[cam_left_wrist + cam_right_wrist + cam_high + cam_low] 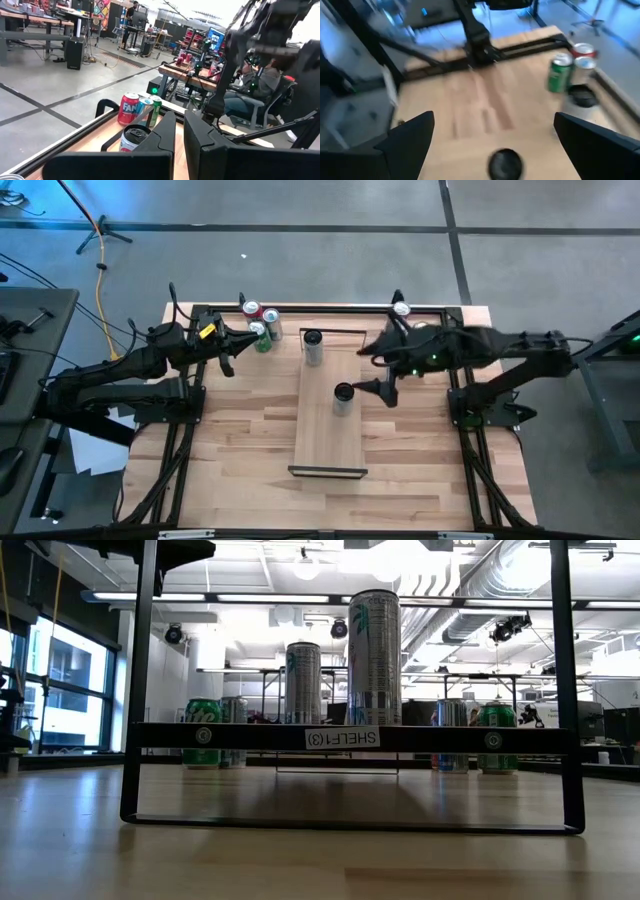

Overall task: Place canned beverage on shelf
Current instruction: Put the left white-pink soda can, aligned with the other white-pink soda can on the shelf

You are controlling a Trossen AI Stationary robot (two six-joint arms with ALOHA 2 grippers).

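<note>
The shelf (330, 440) is a long pale board with dark end frames, lying down the middle of the table. Two tall silver cans stand upright on it: one near its middle (343, 395) and one at its far end (313, 346). In the low view they show as the nearer can (374, 660) and the farther can (303, 683). My right gripper (381, 389) is open just right of the middle can. Its fingers hang wide open well above and to the right of the can's dark top (505, 162) without touching it. My left gripper (229, 361) is shut and empty at the far left.
A red, a silver and a green can stand in a cluster (262, 325) at the far edge, left of the shelf and close to my left gripper. They also show in the right wrist view (561, 74). More cans (401, 309) stand at the far right under my right arm.
</note>
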